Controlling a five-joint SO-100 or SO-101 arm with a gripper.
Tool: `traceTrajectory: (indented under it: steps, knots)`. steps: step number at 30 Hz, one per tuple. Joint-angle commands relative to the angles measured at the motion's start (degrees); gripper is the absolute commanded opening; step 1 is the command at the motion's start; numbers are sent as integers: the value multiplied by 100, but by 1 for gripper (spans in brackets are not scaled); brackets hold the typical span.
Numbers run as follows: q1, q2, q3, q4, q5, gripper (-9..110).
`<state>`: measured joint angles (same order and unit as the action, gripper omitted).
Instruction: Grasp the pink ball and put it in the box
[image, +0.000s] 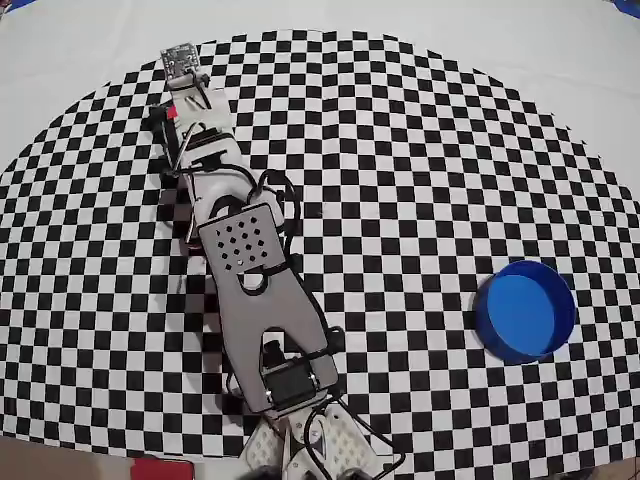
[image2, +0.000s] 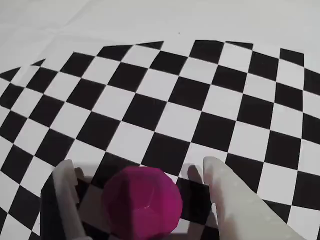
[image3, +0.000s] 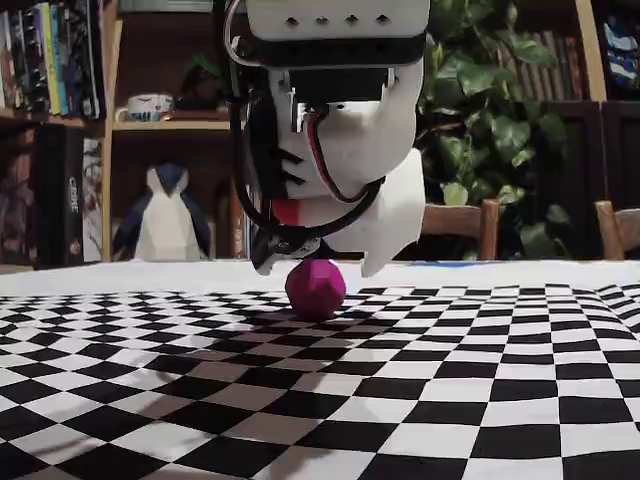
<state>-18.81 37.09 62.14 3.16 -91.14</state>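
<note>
Straddling: white two-finger gripper (image2: 137, 177) about half open on either side of small matte magenta-pink ball (image2: 143, 208), nothing clamped yet.
Ball: resting on black-and-white checkered cloth (image2: 165, 115), near far left edge of pattern in overhead view, hidden there beneath arm; faceted surface plain in wrist view.
Fingers: thin left finger (image2: 65, 200) and broad right finger (image2: 235, 200) both close beside ball in wrist view; contact on either side hard to judge.
Height: fingertips seemingly above ball's middle in fixed view (image3: 316, 287).
Closing well: lowered to ball's widest part, centred, squeezed slowly, to avoid rolling ball away.
Destination: round shallow bright-blue tub (image: 525, 310), empty, well apart across cloth, at right in overhead view.
Carry: lifted clear of low rim before release.
</note>
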Motion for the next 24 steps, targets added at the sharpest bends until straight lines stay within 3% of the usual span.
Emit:
traceTrajectory:
  steps: [1,24]
  knots:
    - [0,9,-325,9,18,29]
    - [-35,-369,-756,105,0,29]
